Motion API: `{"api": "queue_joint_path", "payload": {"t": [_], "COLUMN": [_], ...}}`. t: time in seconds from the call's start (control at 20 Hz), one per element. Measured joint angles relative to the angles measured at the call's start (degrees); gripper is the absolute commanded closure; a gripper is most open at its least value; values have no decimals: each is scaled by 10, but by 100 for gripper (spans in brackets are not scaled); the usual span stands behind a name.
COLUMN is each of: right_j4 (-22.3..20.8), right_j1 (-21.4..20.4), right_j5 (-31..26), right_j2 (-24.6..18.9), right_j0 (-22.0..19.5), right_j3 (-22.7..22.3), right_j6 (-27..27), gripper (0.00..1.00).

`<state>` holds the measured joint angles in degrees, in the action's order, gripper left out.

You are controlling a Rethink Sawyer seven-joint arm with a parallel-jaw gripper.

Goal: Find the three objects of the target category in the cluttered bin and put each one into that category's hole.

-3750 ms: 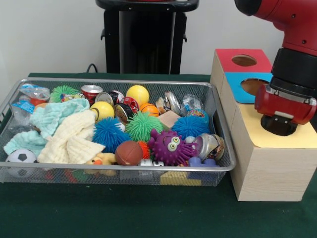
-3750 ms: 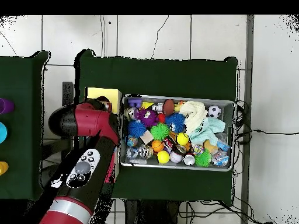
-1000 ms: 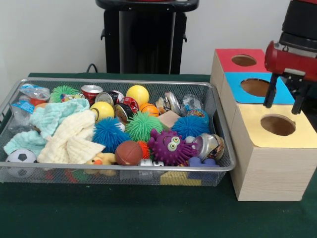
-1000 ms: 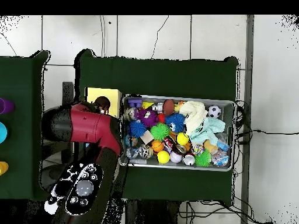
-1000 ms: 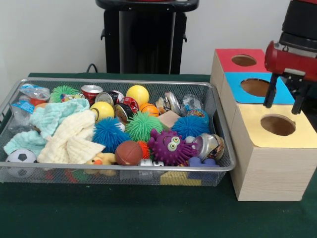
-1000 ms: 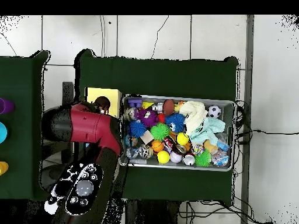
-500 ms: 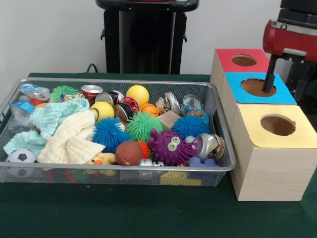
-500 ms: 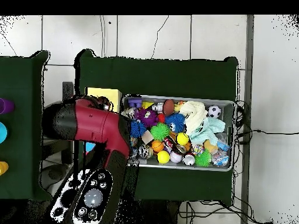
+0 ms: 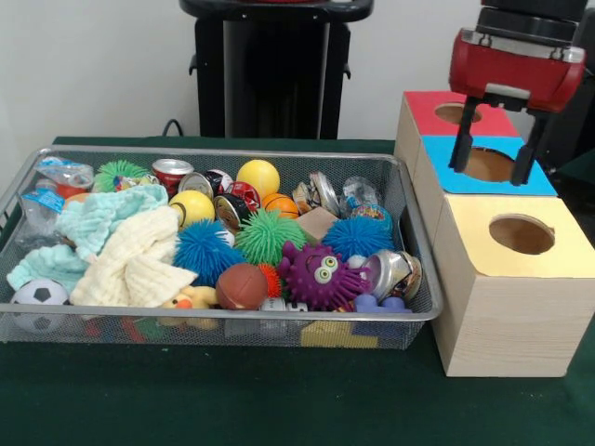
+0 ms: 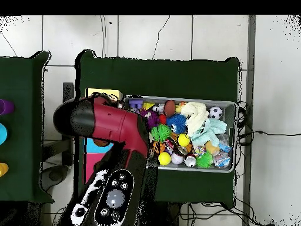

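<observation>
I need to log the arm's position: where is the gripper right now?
In the front view the gripper hangs open and empty at the upper right, above the blue panel's hole of the wooden box, right of the wire bin.

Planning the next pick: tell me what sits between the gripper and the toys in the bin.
Nothing visible blocks it. The open, empty gripper hangs above the blue panel's hole on the wooden box. Between it and the toys is only the mesh bin's right wall, which is lower than the gripper, so it can cross above it.
</observation>
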<state>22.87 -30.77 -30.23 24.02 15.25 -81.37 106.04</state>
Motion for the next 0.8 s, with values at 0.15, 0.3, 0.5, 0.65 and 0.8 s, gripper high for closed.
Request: {"api": "queue_joint_path", "payload": {"t": [0.15,0.3,0.5,0.65,0.8], "right_j4": [-13,-25,-48,-55,-65], "right_j1": [-4,-7,-13,-15,-18], "right_j5": [0,0,0,0,0], "right_j2": [-9,-16,-21,-21,-21], "right_j0": [-13,-23,-32,-34,-35], "right_j3": [-8,-15,-27,-29,-31], "right_j6": [0,0,0,0,0], "gripper": [0,0,0,0,0]}}
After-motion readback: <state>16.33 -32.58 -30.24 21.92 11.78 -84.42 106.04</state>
